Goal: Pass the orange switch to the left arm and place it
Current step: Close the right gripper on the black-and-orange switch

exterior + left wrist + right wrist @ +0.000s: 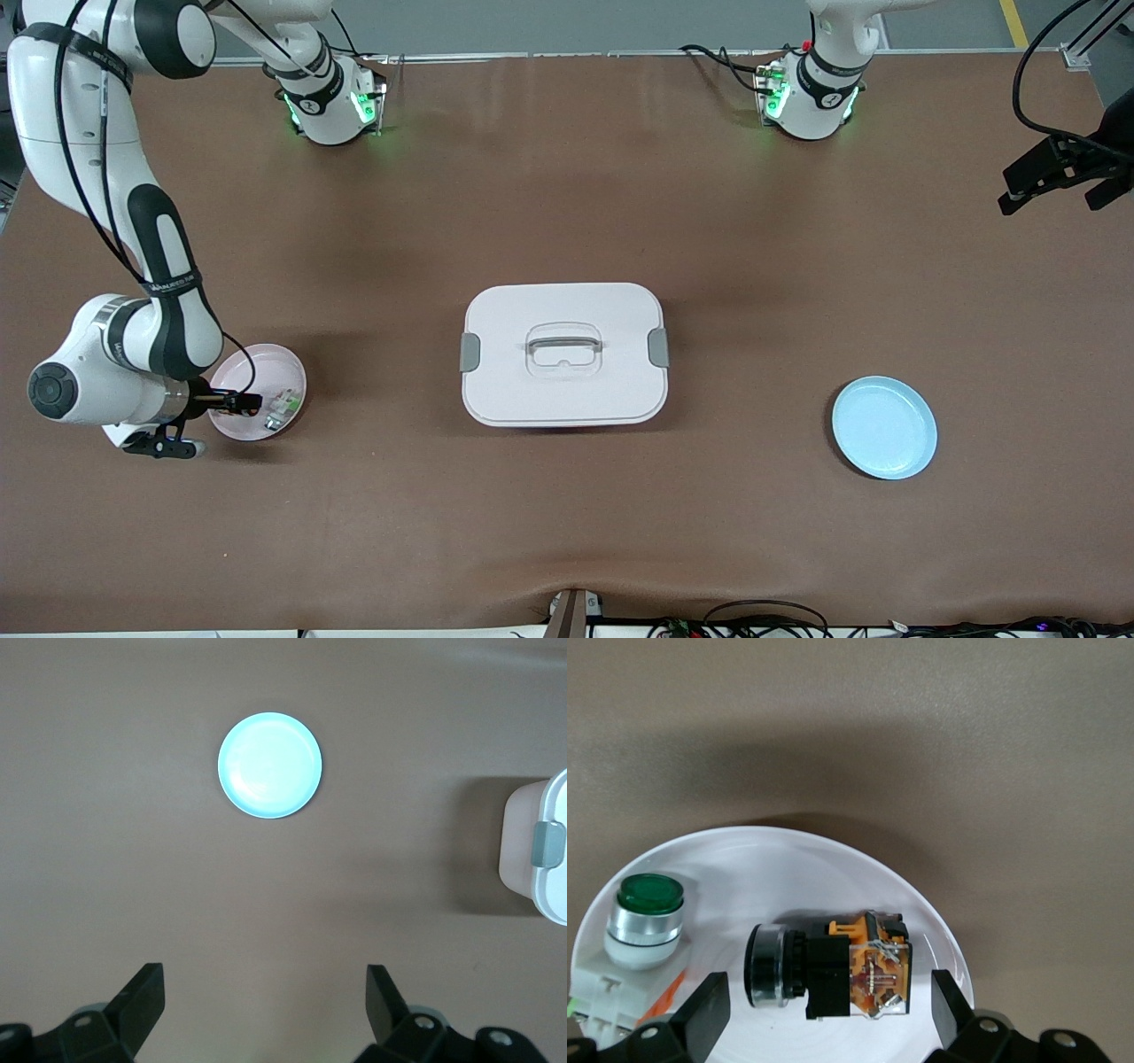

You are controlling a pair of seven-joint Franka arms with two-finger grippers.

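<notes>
Front view first: my right gripper (244,403) is down low over the pale pink round plate (285,360) at the right arm's end of the table, with the big white jointed right arm (133,266) curled above it. Right wrist view shows the fingers (700,1014) spread wide, straddling the orange switch (828,970), a stubby black-bodied part lying on its side in the plate with orange plastic showing at one end. Nothing's pinched that I can see, there's daylight on both sides of it. Sitting just beside it in the same plate is a small green-capped button with a white base (642,930).

Mid-table there's the large white rounded-rectangle box (564,354), lid on, grey recessed handle and grey clips at its sides. It sits between the two plates.

Left gripper (1059,173) is waiting up in the air at the left arm's end of the table. From the left wrist view its fingers (137,1005) are wide apart and holding nothing, with the light blue round plate (269,765) on the brown tabletop (567,532) below and a corner of the box at the edge.
</notes>
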